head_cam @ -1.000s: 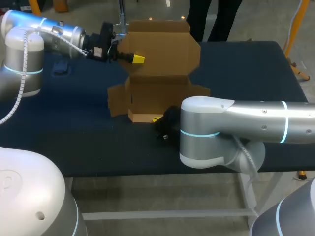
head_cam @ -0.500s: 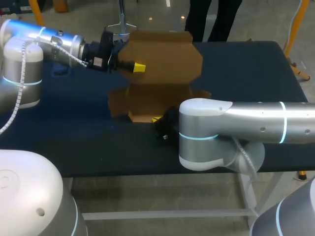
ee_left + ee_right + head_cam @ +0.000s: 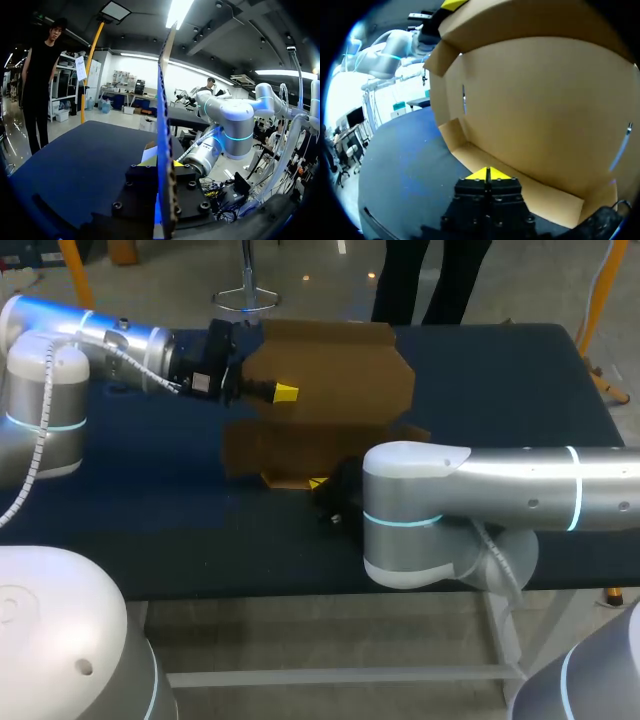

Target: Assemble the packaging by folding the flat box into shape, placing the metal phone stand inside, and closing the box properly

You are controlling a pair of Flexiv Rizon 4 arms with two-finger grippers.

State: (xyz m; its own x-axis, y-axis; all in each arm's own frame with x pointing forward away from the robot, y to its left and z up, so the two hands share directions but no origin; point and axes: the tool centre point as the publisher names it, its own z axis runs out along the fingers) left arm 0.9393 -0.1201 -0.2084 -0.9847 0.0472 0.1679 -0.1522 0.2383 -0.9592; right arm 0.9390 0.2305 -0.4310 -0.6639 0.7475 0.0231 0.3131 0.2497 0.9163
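Note:
The brown cardboard box (image 3: 300, 445) stands mid-table, its big lid (image 3: 335, 370) leaning forward over the open base. My left gripper (image 3: 283, 392) is shut on the lid's left edge. In the left wrist view the lid (image 3: 163, 95) runs edge-on between that gripper's (image 3: 163, 162) fingers. My right gripper (image 3: 320, 483) is low at the box's front wall, fingers shut together. In the right wrist view this gripper (image 3: 487, 173) points into the box (image 3: 535, 110), with nothing seen between its tips. No metal phone stand is in view on the table.
The dark blue table (image 3: 150, 500) lies bare to the left of the box and at the back right. My right arm's thick forearm (image 3: 500, 490) lies across the front right, hiding the box's right front corner. Side flaps (image 3: 240, 448) stick out left of the box.
The left gripper has swung the lid forward and down over the base. The right arm has stayed put.

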